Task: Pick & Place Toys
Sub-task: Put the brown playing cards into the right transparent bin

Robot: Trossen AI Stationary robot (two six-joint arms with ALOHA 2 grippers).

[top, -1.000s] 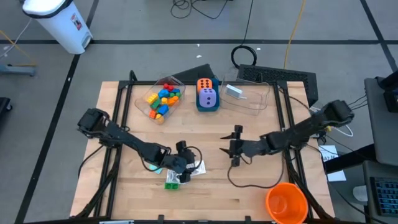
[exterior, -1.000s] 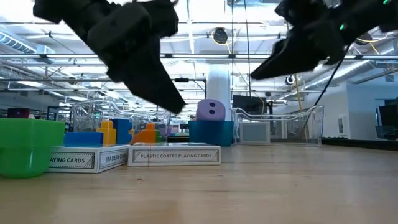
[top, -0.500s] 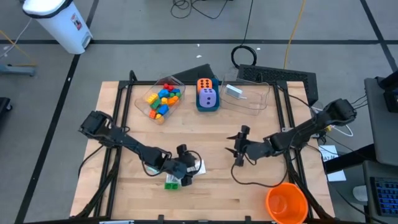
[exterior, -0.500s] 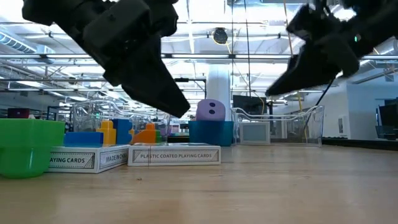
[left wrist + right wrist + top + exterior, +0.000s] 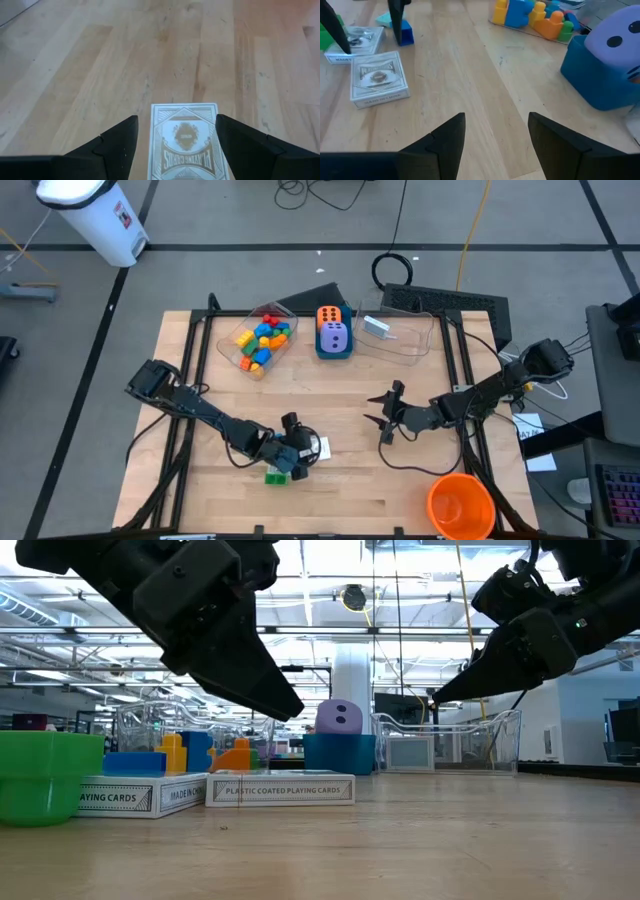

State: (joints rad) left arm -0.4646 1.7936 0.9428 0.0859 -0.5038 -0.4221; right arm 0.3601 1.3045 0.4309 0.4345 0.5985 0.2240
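Two white packs of playing cards [image 5: 314, 448] lie flat on the wooden table, with a green brick [image 5: 275, 476] and a small blue brick [image 5: 406, 32] close by. My left gripper [image 5: 298, 454] hangs open just above one pack [image 5: 185, 141], a finger on either side and touching nothing. My right gripper [image 5: 381, 413] hovers open at mid-table, right of the packs [image 5: 379, 80]. At the far edge, a clear tub [image 5: 260, 340] holds several coloured bricks. A blue box [image 5: 333, 348] carries an orange die [image 5: 330, 316] and a purple die [image 5: 335, 336].
A second clear tub [image 5: 398, 335] with a small white thing inside stands at the far right. A big orange cup [image 5: 460, 505] sits at the near right corner. Bare wood lies between the two grippers and along the near edge.
My left gripper has sunk a little toward the card packs and the near edge, still open. My right gripper has drawn back toward the table's right edge, dropped slightly and rolled about its own axis, its fingers as far apart as before. The toys have stayed put.
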